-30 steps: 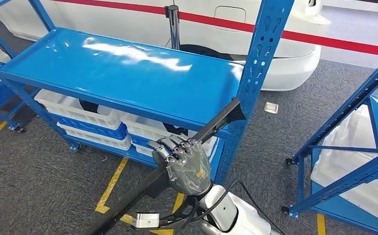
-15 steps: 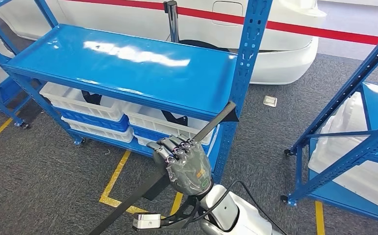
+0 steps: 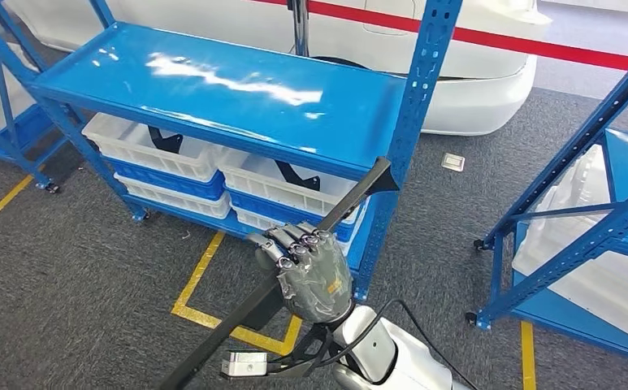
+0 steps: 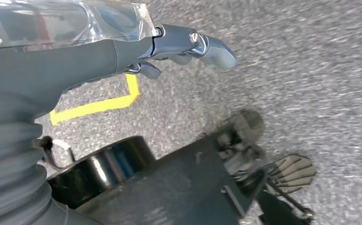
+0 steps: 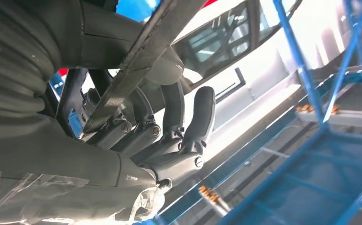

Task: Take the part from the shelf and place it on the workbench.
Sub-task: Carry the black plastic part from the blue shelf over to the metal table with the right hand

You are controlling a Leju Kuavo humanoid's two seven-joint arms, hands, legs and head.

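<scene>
My right hand is clamped round one long black part, carried in the air in front of the blue shelf.

I count one part and four white bins under the shelf top. The part's long axis runs diagonally, its far end pointing up toward the shelf's right front post, just beside it. Grey carpet with yellow tape lies open on my left. My left hand hangs over the floor, fingers apart, holding nothing.
</scene>
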